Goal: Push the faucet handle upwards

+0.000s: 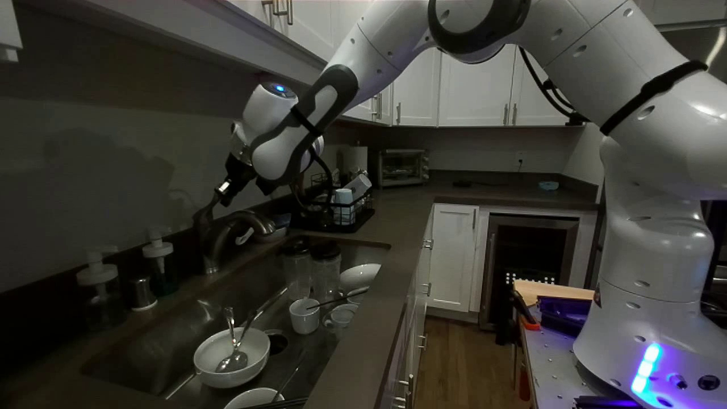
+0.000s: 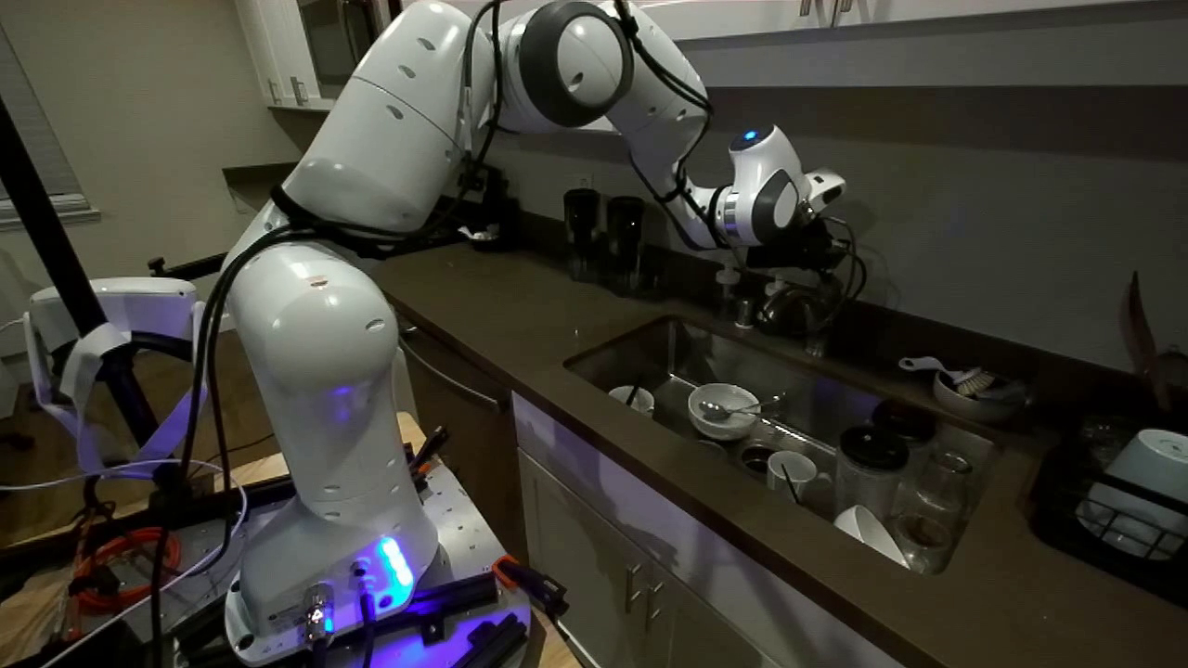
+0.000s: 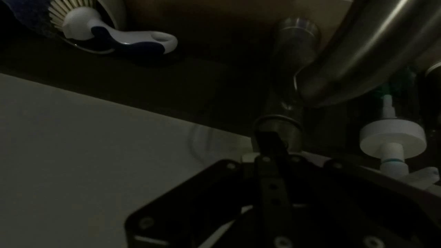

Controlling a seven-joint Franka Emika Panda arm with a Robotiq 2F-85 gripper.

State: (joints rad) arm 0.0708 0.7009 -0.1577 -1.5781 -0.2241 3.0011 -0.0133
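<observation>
The gripper [image 3: 272,146] is narrow, its two dark fingers standing close together in the wrist view; whether anything is pinched between them, it is not possible for me to say; in an exterior view the fingertips are at the upper end of the faucet handle [image 1: 211,205], a slim metal lever which rises, tilted, from the top of the faucet body [image 3: 287,86]; they seem to meet, but the contact I am not able to confirm; in the wrist view this lever is not distinguishable from the dark fingers; the curved spout [image 1: 244,218] bends out toward the sink [image 2: 798,380]; two pump dispensers [image 1: 159,250] with white tops stand on one side of the faucet; on its other side a dish brush [image 3: 131,39] lies in a small bowl [image 2: 970,408], its grip reaching out over the rim; inside the sink are a white bowl [image 1: 211,349] with a spoon [image 1: 234,361] in it, a white mug [image 1: 305,318] with a dark stick, and two clear jars [image 2: 868,468] with black lids; beyond them stands a black dish rack [image 1: 362,218], holding pale cups [image 1: 343,199].
</observation>
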